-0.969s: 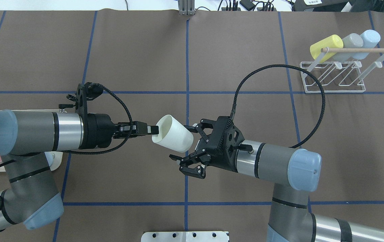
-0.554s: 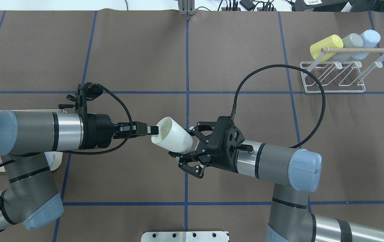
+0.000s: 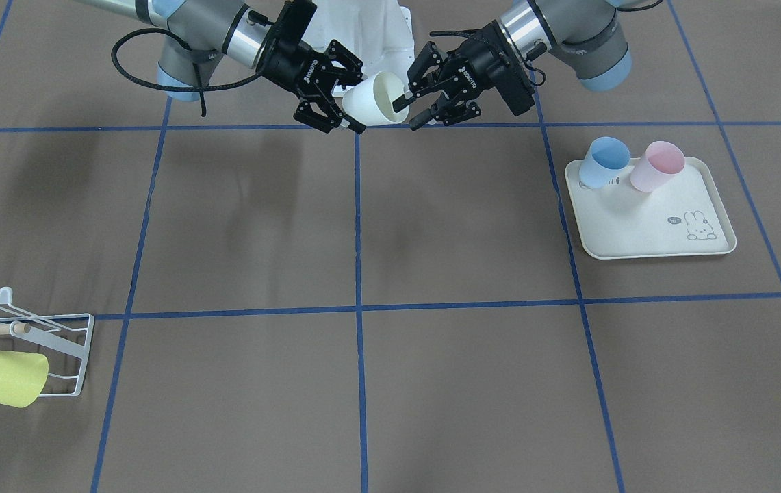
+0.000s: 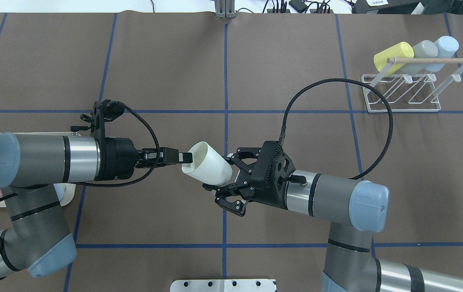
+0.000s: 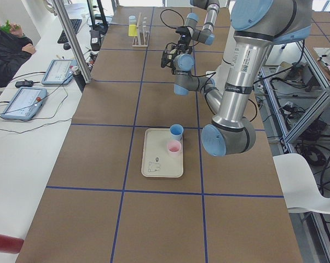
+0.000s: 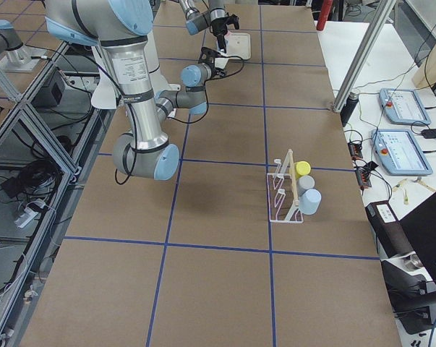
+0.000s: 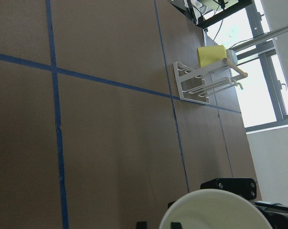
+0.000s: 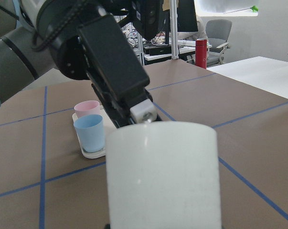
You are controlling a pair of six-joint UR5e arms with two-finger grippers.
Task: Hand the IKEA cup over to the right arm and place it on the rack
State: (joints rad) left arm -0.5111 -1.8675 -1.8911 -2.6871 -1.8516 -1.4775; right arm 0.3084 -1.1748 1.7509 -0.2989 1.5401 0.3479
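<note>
Brown matting ruled with blue tape covers the table, and the hand-over is happening above its middle, well clear of the surface. The white cup lies tilted in the air between the arms, with its mouth toward the left gripper. That gripper is opening at the rim, one finger inside and one outside. The right gripper has its fingers drawn in on either side of the cup's closed end and looks to be bearing on it, so the transfer seems to be at the point where the right arm holds and the left lets go.

Next, I judge, the left fingers must finish parting and back straight out of the mouth without dragging the rim. Only then can the right arm swing toward the rack, far off on its own side.

That rack already carries a yellow cup, a grey cup and a pale blue cup along its far row. The cream rabbit tray holds a blue cup and a pink cup, both standing mouth up
</note>
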